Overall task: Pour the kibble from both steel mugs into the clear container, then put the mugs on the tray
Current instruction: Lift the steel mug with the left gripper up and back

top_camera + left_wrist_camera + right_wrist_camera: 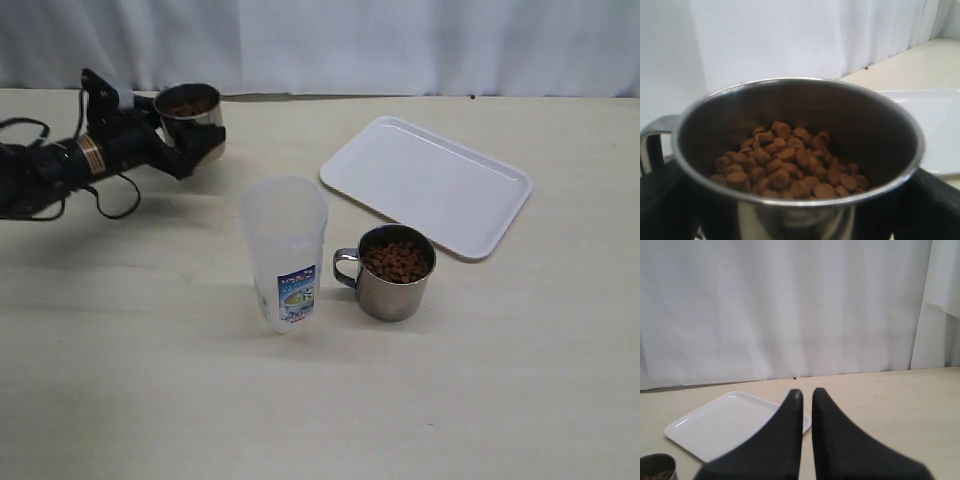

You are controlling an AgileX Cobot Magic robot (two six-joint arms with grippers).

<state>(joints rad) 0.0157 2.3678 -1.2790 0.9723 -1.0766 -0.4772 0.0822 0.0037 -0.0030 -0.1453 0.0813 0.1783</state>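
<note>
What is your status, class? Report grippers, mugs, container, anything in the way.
Left gripper shut on kibble-filled mug, lifted. Right gripper shut, empty. Second mug full beside clear container. Nothing between held mug and container.

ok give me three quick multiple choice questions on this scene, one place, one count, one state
1. Where is the free mug? A on the tray; B on the table beside the clear container; C inside the container.
2. How many mugs hold kibble? A none; B one; C two.
3. The left pincer is: A open and empty; B shut on a mug; C out of view.
Answers: 1 B, it stands next to the container, off the tray. 2 C, pellets show in both. 3 B, its fingers clamp the raised mug.
</note>
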